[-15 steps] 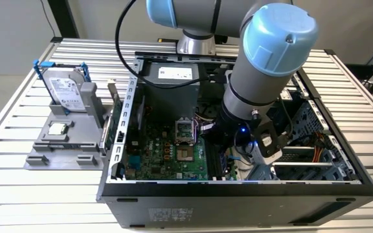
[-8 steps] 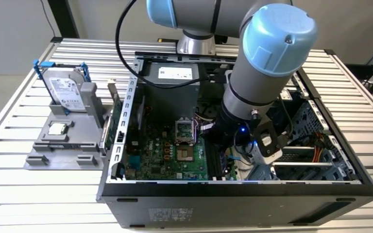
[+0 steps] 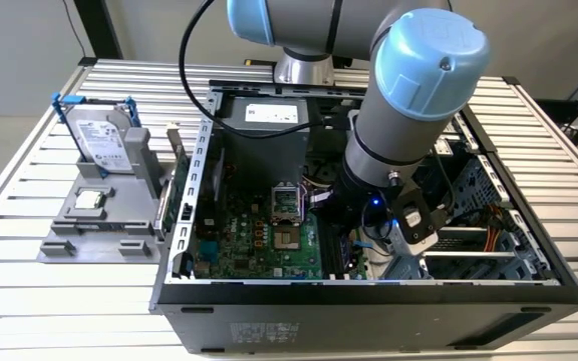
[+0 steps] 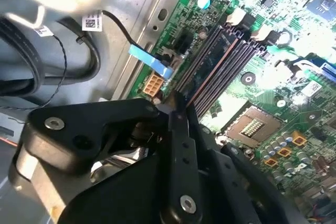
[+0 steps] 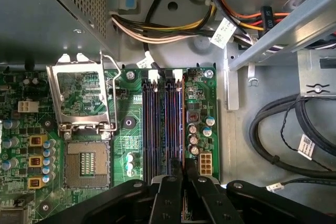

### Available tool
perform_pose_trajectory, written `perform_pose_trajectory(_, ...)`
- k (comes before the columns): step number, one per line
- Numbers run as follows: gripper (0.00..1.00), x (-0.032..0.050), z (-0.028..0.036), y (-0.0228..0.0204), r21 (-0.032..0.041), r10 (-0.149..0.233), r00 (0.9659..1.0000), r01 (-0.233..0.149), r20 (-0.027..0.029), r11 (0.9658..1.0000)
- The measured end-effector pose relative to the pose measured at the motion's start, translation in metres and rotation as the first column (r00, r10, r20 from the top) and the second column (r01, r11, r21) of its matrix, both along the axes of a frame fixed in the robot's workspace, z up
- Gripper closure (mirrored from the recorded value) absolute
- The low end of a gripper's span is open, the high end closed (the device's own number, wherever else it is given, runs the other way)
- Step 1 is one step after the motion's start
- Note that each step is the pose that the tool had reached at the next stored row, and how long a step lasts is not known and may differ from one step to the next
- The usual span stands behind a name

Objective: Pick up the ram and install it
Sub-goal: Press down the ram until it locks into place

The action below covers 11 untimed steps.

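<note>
My gripper (image 3: 342, 229) is down inside the open computer case (image 3: 184, 226), over the memory slots (image 5: 157, 124) of the green motherboard (image 3: 259, 241). In both wrist views its black fingers (image 5: 169, 192) meet in a narrow point at the near end of the slots. The ram (image 4: 212, 64) shows as a long dark stick standing on edge along the slot row, running away from the fingertips. The gripper (image 4: 176, 98) looks shut on its near end. The gripper (image 5: 184, 169) sits at the slot closest to the board's edge, and the ram's lower edge is hidden.
An open CPU socket (image 5: 86, 163) with its raised metal frame (image 5: 79, 95) lies beside the slots. Black cables (image 5: 283, 140) and the drive cage (image 3: 470, 241) crowd the other side. Outside the case, a grey fixture (image 3: 93, 233) carries a silver hard drive (image 3: 103, 139) and a CPU chip (image 3: 90, 199).
</note>
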<state>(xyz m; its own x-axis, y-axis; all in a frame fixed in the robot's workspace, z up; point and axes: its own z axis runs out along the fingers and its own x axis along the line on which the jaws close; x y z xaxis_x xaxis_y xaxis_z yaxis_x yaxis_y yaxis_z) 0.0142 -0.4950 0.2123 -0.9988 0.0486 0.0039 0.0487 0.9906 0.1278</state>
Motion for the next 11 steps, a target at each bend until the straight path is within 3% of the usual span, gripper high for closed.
perform_pose_trajectory(7,1.0,0.0,0.0,0.0,0.0001,0.0,1.0,0.0,0.0,1.0)
perform_pose_trajectory(11,1.0,0.0001,0.0032,0.0001,0.0007,0.002,1.0,-0.002,0.0002,1.0)
